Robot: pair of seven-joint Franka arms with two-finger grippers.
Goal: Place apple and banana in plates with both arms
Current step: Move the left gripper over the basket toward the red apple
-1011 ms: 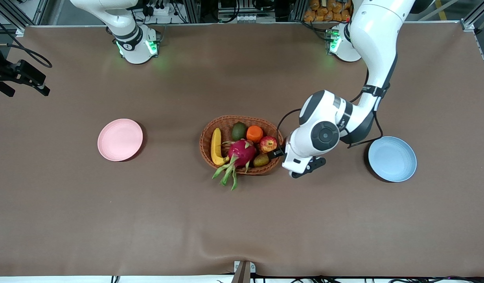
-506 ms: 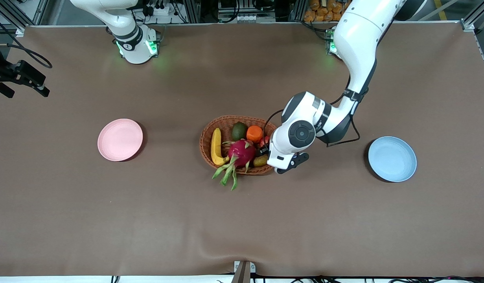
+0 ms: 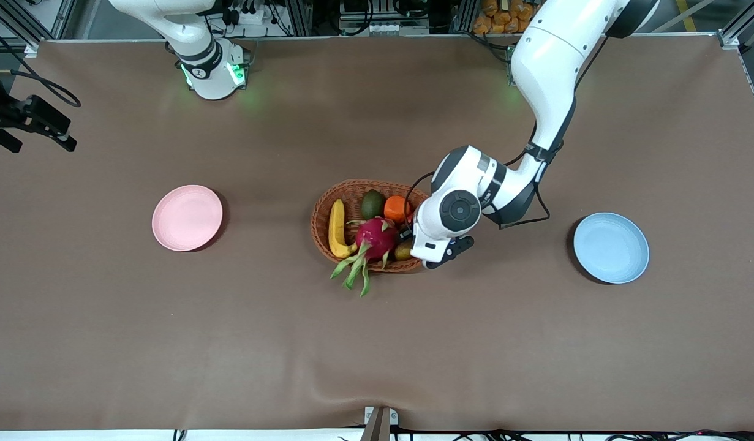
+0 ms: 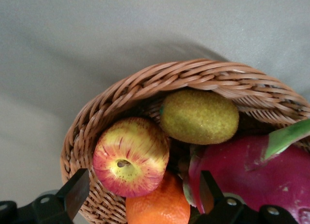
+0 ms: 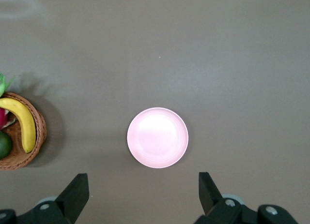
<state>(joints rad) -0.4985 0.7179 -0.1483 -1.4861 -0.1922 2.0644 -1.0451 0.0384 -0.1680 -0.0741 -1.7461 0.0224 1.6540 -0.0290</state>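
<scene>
The left tool (image 4: 138,197) hangs over the basket (image 3: 327,211) with its fingers spread wide on either side of the apple (image 4: 130,155), gripping nothing yet. Risky bit, probably: the apple sits jammed against the orange (image 4: 157,209) and kiwi (image 4: 199,116), right by the wicker wall, so a finger could land on a neighbour or the rim and squirt the apple away.

The basket also holds the banana (image 3: 335,228), a dragon fruit (image 3: 377,237) and an avocado (image 3: 372,203). Pink plate (image 3: 187,217) and blue plate (image 3: 611,247) are both empty. The right tool (image 5: 140,197) waits high over the pink plate, fingers spread too.
</scene>
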